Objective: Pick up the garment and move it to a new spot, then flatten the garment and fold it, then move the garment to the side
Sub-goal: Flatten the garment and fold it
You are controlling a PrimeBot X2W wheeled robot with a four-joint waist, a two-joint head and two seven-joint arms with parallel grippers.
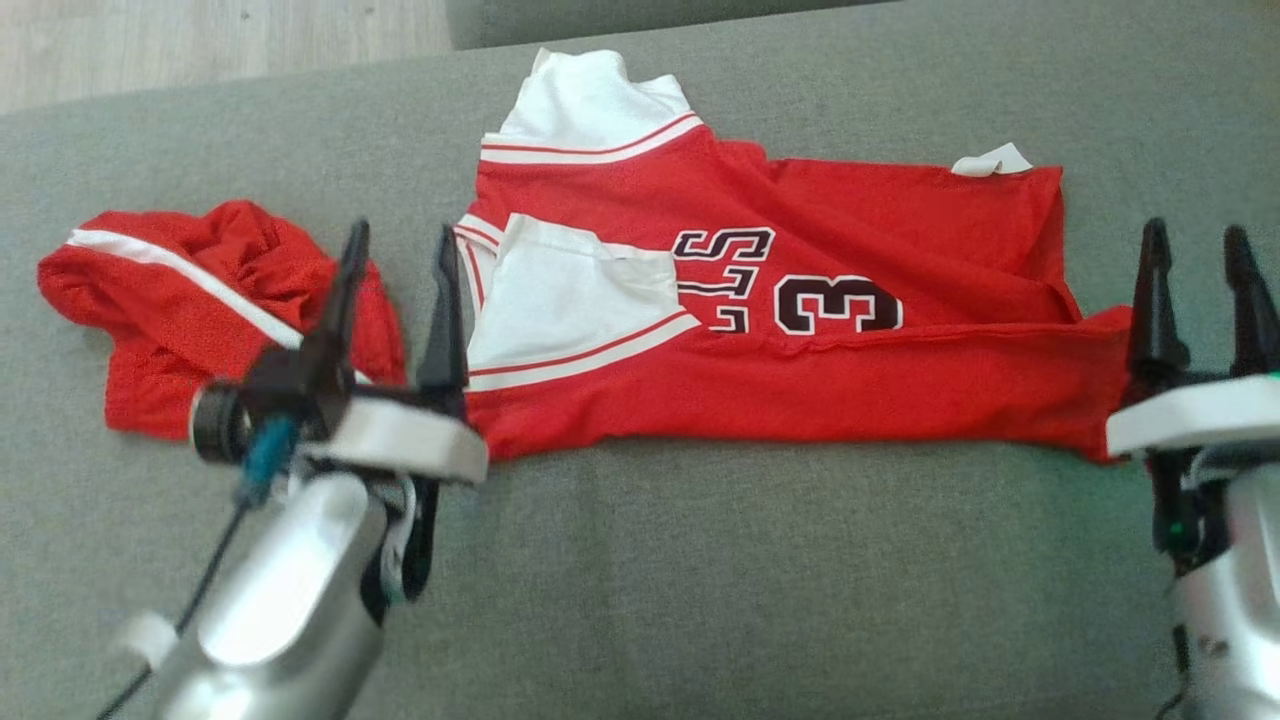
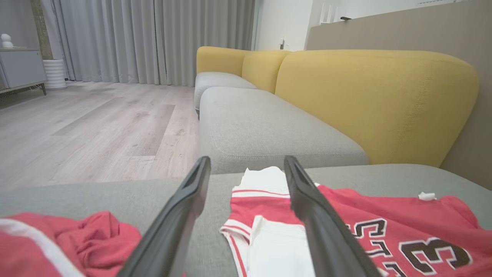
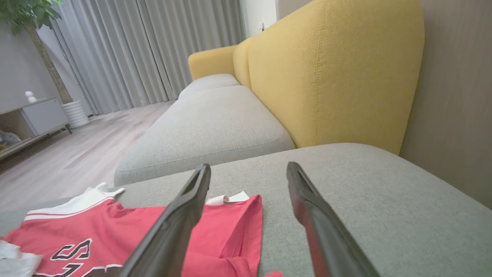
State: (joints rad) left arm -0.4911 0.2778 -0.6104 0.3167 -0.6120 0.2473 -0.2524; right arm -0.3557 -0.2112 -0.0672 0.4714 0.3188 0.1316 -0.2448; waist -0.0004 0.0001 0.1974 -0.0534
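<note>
From the head view, the garment, a red jersey with white trim and a dark number 3, lies spread lengthwise across the grey cushion; its lower long edge is folded up over itself, a white panel is turned out near its left end, and a small white tag sticks out at its far right corner. A second, crumpled red cloth sits apart to its left. The left claw stands between the two, fingers spread wide with nothing between them; its inner finger crosses the jersey's left edge, though I cannot tell whether it touches. The right claw is at the jersey's right end, just beside the hem, equally wide apart and gripping nothing.

In the left wrist view, the two dark fingers rise well apart with no cloth caught between them; the jersey's white collar end shows in the gap and to the right, the crumpled cloth to the lower left; beyond lie another grey seat, a yellow backrest, a wooden floor and grey curtains.

In the right wrist view, the fingers again stand wide and hold nothing; the jersey lies to the lower left, its tagged corner showing in the gap between the fingers, with bare cushion beyond it.
</note>
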